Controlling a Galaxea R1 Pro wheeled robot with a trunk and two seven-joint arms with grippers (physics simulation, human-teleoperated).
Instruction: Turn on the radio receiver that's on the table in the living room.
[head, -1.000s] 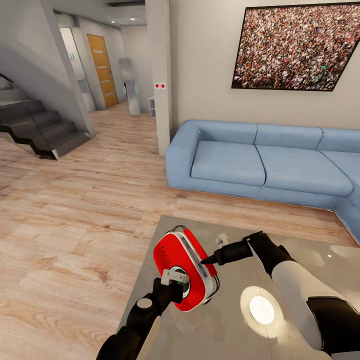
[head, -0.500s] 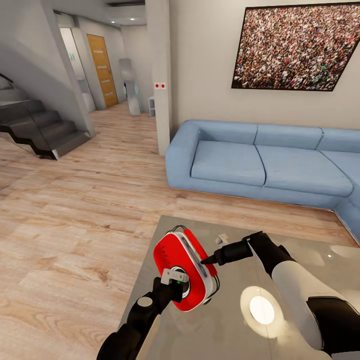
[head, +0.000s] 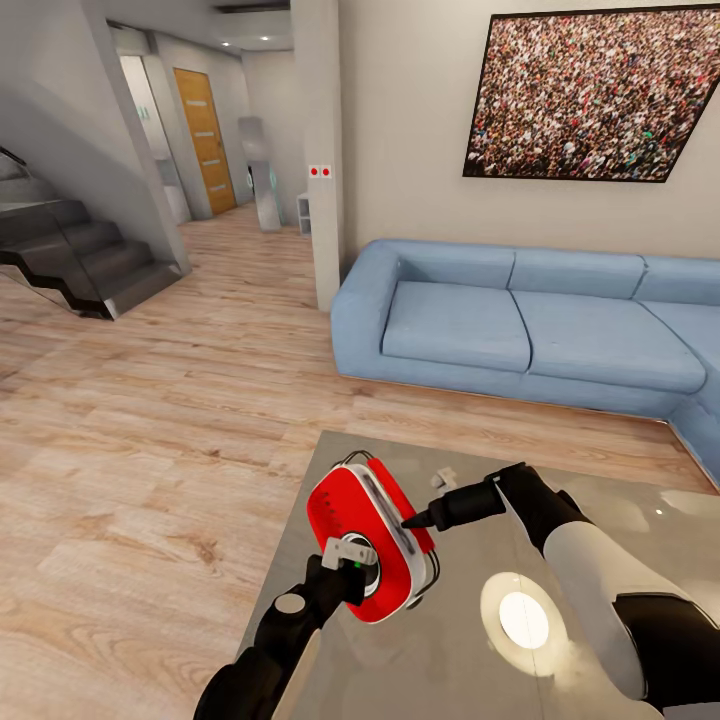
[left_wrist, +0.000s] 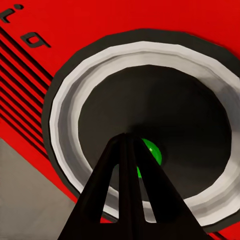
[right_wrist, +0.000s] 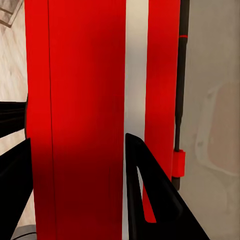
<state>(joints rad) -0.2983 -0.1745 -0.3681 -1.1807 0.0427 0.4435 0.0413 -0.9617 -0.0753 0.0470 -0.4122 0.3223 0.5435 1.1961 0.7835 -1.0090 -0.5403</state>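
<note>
The red radio receiver (head: 340, 505) with white trim stands tilted on the far left part of the glossy grey table (head: 470, 665). My left gripper (head: 345, 553) is shut, its joined fingertips pressed against the round dial (left_wrist: 150, 100) beside a small green light (left_wrist: 152, 152). My right gripper (head: 412, 520) comes in from the right and is shut on the radio's edge. In the right wrist view its fingers (right_wrist: 150, 195) straddle the red body (right_wrist: 85, 100) and the white trim band (right_wrist: 136, 65).
A blue sectional sofa (head: 520, 330) stands beyond the table under a framed crowd photo (head: 590, 90). Light wood floor (head: 150, 450) spreads to the left toward dark stairs (head: 80, 250) and a pillar (head: 320, 150). A round lamp reflection (head: 523, 618) glows on the tabletop.
</note>
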